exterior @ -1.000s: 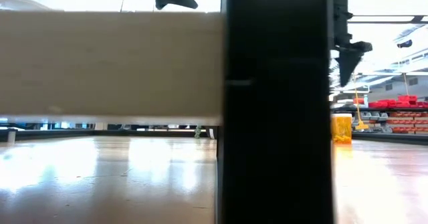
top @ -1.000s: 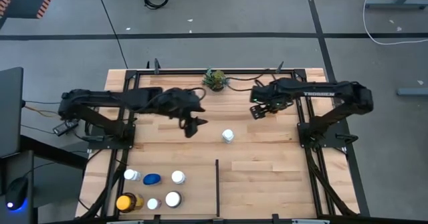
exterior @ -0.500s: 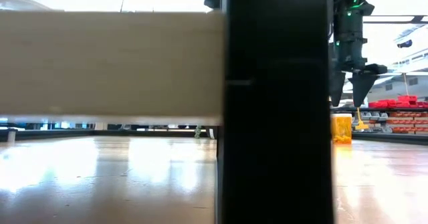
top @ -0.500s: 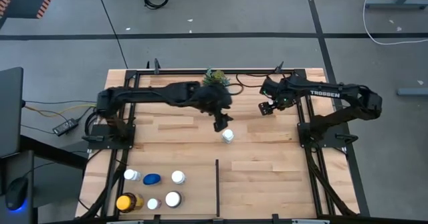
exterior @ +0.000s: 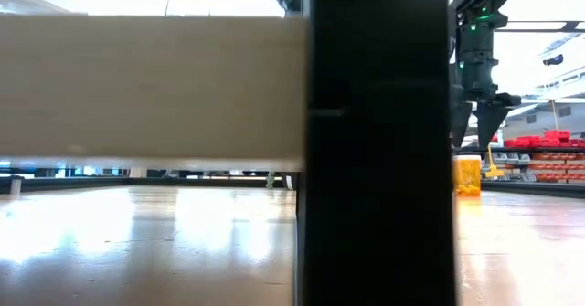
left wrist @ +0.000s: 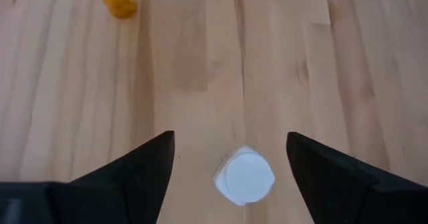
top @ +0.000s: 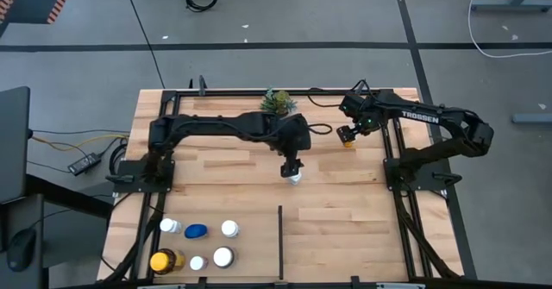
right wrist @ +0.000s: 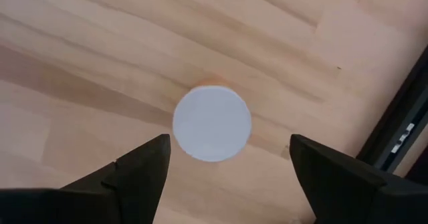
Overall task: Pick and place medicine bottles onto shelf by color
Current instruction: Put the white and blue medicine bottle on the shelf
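We see the left gripper [left wrist: 231,167] above a white-capped bottle [left wrist: 244,177] on the worktop [top: 345,203], fingers [left wrist: 144,167] spread, grasping nothing; right of that bottle, the right gripper [right wrist: 227,167] hangs over an orange bottle [right wrist: 212,122], fingers released; six bottles [top: 197,244] stand left of the black divider bar [top: 280,241].

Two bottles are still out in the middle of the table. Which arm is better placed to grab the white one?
Left. The open left claw hangs straight above the small white-capped bottle mid-table. The open right claw is over the orange white-capped bottle near the right rail, farther from the white one.
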{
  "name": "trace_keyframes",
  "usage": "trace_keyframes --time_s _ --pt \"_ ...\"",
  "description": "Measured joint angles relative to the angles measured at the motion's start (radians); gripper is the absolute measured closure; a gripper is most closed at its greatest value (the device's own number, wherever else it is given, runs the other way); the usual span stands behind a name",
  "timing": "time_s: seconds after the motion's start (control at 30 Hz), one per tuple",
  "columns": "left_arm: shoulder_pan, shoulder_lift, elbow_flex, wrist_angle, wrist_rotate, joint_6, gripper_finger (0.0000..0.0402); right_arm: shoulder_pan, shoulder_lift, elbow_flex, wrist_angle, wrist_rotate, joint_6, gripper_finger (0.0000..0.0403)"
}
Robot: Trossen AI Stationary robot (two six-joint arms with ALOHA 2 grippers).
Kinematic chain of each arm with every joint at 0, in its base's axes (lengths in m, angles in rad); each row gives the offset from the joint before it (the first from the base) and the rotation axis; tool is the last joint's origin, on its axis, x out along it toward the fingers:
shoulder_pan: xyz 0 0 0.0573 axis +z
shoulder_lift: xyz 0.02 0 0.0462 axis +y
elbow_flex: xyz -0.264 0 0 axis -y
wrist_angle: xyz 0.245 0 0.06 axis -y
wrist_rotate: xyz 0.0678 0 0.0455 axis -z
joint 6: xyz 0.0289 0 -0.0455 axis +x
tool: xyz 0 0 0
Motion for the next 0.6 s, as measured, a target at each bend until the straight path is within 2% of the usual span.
trace_keyframes --time_s 0.3,0.6 --pt "-0.017 0.043 -0.001 -0.042 0.072 0.248 0.0095 0.051 0.0 0.0 -0.002 -0.089 0.046 0.0089" --pt "-0.026 0.069 -0.007 -0.076 0.09 0.435 0.0094 0.205 -0.002 0.0 -0.004 -0.115 0.183 0.0089"
